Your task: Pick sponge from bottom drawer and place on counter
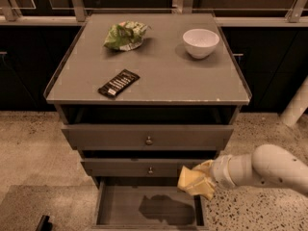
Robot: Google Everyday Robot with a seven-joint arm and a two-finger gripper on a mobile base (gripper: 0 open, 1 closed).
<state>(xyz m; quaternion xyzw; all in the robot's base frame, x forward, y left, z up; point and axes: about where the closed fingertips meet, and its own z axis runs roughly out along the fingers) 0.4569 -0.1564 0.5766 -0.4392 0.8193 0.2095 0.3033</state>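
The pale-yellow sponge (pixel 192 180) is held in my gripper (pixel 201 179) above the right side of the open bottom drawer (pixel 120 207). The gripper is shut on the sponge, and the white arm reaches in from the right. The sponge is lifted clear of the drawer floor, level with the middle drawer's front. Its shadow lies on the drawer floor below. The grey counter (pixel 168 76) lies above, its chipped front edge facing me.
On the counter lie a green-white snack bag (pixel 124 35) at the back left, a white bowl (pixel 200 42) at the back right, and a dark bar (pixel 119 83) near the front left. Two knobbed drawers (pixel 148 137) stand slightly pulled out above the bottom one.
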